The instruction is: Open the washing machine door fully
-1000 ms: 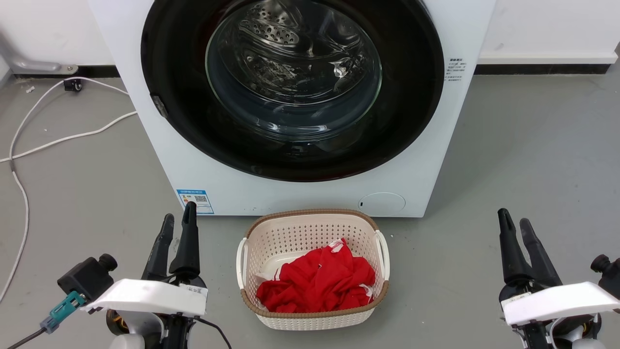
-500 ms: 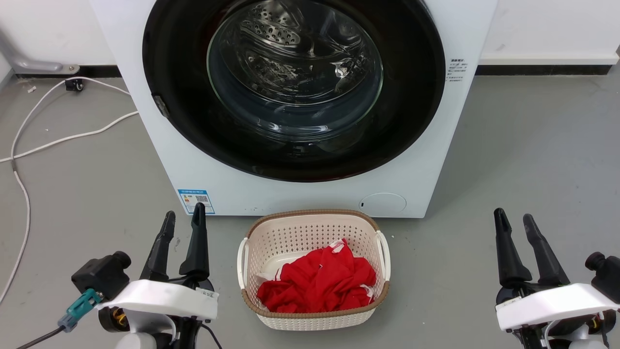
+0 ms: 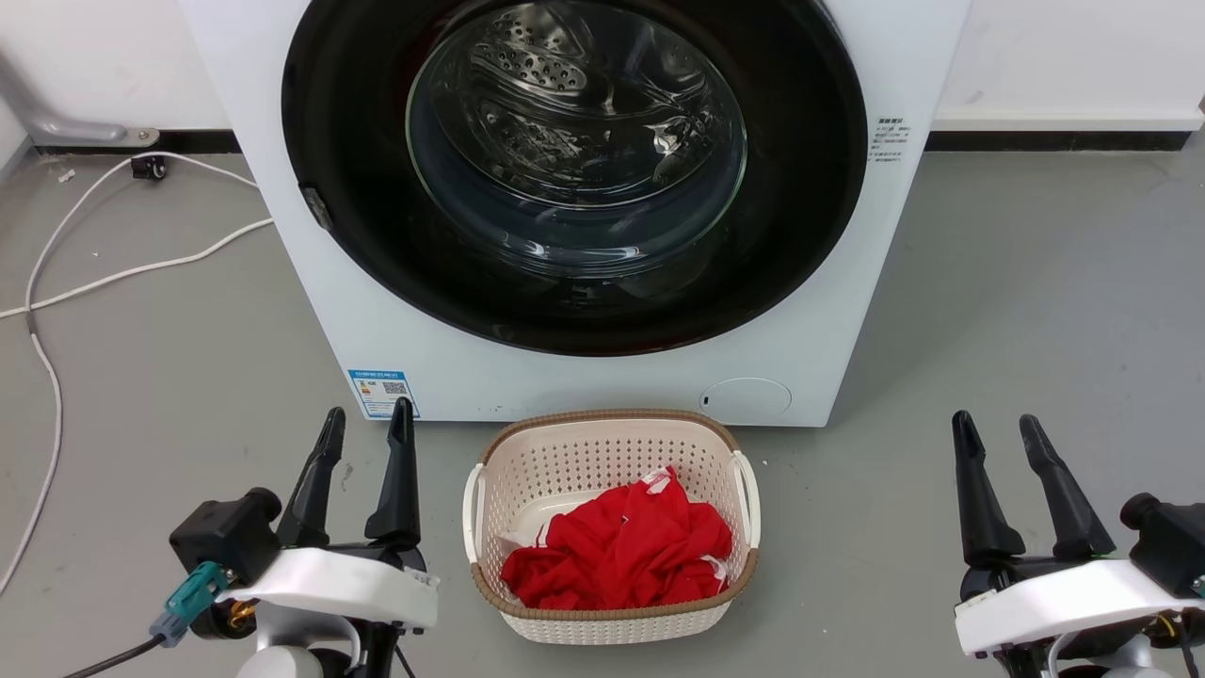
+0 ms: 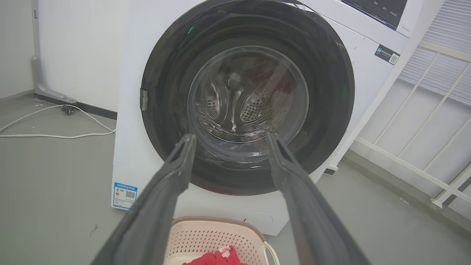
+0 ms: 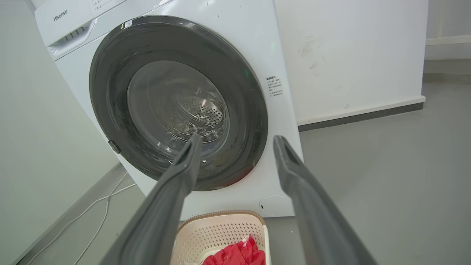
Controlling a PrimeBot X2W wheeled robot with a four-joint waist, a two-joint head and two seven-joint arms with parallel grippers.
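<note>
The white washing machine (image 3: 602, 381) (image 4: 136, 121) (image 5: 274, 51) stands ahead of me on the floor. Its round glossy black door (image 3: 377, 245) (image 4: 165, 95) (image 5: 243, 110), with a clear glass bowl (image 3: 576, 141) at the centre, sits flush against the front, closed. A small grey latch tab (image 3: 315, 207) (image 4: 144, 99) (image 5: 114, 146) shows on the door's left rim. My left gripper (image 3: 367, 419) (image 4: 230, 138) hovers open low at the left, well short of the machine. Low at the right my right gripper (image 3: 995, 424) (image 5: 235, 140) is open too. Neither holds anything.
A cream perforated basket (image 3: 701, 452) (image 4: 198, 232) (image 5: 217, 224) with red cloth (image 3: 621, 551) sits on the floor right before the machine, between my grippers. White cables (image 3: 56, 273) trail over the grey floor at the left. A white railing (image 4: 434, 110) stands right of the machine.
Both grippers have stayed open. The left one has moved right and slightly lower in the head view; the right one shifted a little left.
</note>
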